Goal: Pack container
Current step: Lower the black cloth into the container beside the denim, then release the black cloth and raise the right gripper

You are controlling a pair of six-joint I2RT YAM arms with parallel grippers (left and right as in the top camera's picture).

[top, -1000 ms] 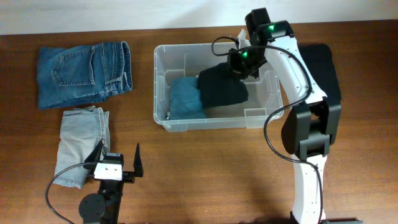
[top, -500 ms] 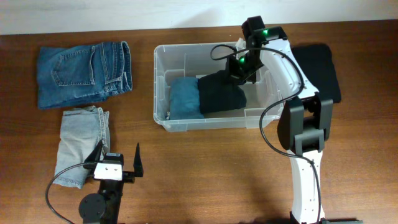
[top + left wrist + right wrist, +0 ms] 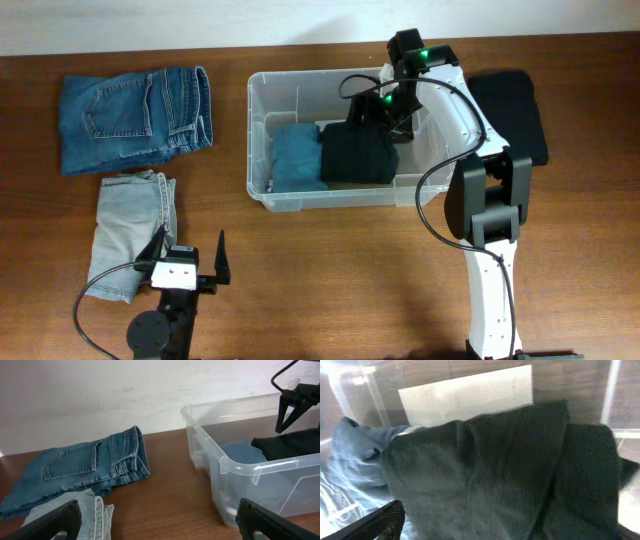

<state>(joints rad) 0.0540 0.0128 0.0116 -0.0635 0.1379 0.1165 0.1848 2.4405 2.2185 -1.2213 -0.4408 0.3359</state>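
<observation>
The right wrist view is blurred throughout. There the dark garment (image 3: 510,475) covers the lower edge of the white label (image 3: 465,397), and only the tip of one finger (image 3: 382,520) shows at the corner. In the left wrist view the container (image 3: 235,462) runs off the right edge and the pale jeans (image 3: 95,510) off the bottom. Overhead, the blue garment (image 3: 295,155) seems partly tucked under the dark one.

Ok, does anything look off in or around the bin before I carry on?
Nothing stands out. The clear plastic rectangular bin sits upright, with the folded teal garment and the folded dark garment lying next to each other inside it, neither hanging over the rim. The dark one looks slightly rumpled.
</observation>
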